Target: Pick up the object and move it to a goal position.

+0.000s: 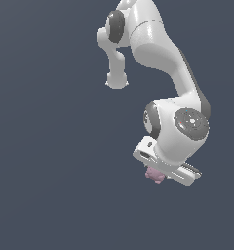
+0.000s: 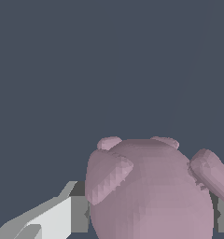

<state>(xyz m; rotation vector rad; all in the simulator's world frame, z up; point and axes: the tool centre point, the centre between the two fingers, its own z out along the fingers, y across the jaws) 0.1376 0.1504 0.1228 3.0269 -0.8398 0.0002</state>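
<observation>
Our claw (image 1: 160,175) gripped the knobby pink lump (image 2: 151,196) between its fingers (image 2: 62,217), beneath the wrist. We judged it light, rigid and bumpy; its rounded middle seemed the safest hold.

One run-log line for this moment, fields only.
arm: white Panda gripper tilted | object: dusty-pink knobby lump between jaws, a finger beside it | contact: cannot tell | goal: not visible
</observation>
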